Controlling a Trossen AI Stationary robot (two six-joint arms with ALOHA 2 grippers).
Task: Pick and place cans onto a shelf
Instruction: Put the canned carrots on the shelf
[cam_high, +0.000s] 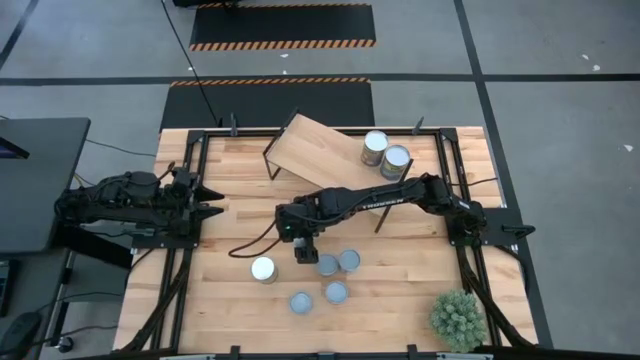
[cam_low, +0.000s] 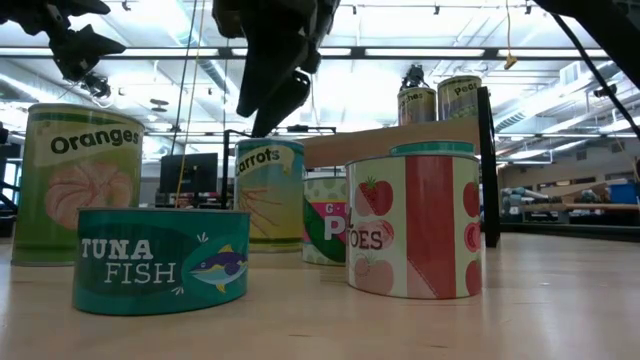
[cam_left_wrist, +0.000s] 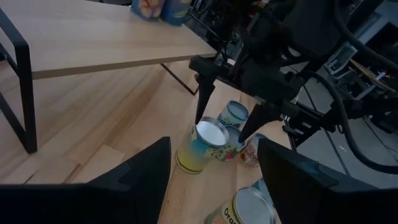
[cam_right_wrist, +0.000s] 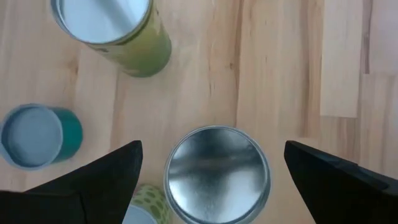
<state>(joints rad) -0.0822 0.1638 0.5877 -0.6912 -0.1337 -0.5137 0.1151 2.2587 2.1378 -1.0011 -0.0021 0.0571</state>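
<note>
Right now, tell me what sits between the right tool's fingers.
In the right wrist view, the open right tool straddles a silvery-topped can, not yet gripped.

Two cans (cam_high: 386, 153) with silvery tops stood upright side by side on the far right end of the shelf (cam_high: 318, 150), a light wooden board set askew on thin dark legs. Six more stood upright on the tabletop: an Oranges can (cam_high: 263, 269), a flat tuna tin (cam_high: 301, 302), a carrots can (cam_high: 327, 264), and three others (cam_high: 343, 276).
</note>
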